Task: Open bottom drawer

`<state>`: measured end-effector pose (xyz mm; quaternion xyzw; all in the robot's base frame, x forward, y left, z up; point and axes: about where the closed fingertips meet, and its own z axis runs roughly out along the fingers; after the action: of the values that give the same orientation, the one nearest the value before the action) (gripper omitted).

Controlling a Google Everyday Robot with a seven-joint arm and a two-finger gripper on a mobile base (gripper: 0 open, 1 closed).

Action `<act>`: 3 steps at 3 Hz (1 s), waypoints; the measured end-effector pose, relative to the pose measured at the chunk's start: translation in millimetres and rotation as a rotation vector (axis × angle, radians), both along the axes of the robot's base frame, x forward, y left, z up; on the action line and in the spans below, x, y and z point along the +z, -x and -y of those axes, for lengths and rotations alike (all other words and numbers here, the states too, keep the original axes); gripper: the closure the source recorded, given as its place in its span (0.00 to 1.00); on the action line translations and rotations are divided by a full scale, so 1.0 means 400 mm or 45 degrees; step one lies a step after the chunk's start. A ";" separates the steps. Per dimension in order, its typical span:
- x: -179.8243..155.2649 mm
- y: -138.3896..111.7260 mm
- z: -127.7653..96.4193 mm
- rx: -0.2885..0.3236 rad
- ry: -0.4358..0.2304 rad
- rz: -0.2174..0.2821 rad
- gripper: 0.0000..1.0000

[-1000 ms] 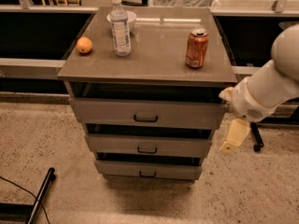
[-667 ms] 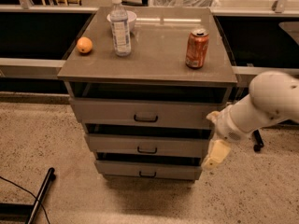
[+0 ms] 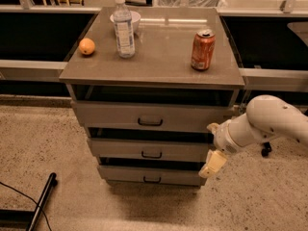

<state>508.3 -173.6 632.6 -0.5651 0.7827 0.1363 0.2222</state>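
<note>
While hanging low off a white arm point(image 3: 269, 121) at the right, pointing the claw point(image 3: 212, 163) down and sitting just beside the right end of the bottom drawer point(image 3: 144, 174); fingers wide apart. Lying lowest of 3 in the stack, showing a small dark pull handle point(image 3: 152, 179) at centre, left of the claw. Standing on the counter point(image 3: 159, 69) above: orange point(image 3: 87, 46), water bottle point(image 3: 124, 27), white bowl point(image 3: 135, 17), red can point(image 3: 202, 50).

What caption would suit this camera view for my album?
Robot's gripper hangs by the right end of the bottom drawer.
</note>
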 end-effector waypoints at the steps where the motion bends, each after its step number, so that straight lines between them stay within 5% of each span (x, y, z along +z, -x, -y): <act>1: -0.044 -0.011 0.002 0.017 0.000 -0.038 0.00; 2: -0.219 0.054 0.017 0.082 -0.021 -0.042 0.00; 3: -0.349 0.027 0.042 0.091 -0.085 0.153 0.00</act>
<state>497.3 -190.6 493.2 -0.5922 0.7423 0.1361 0.2824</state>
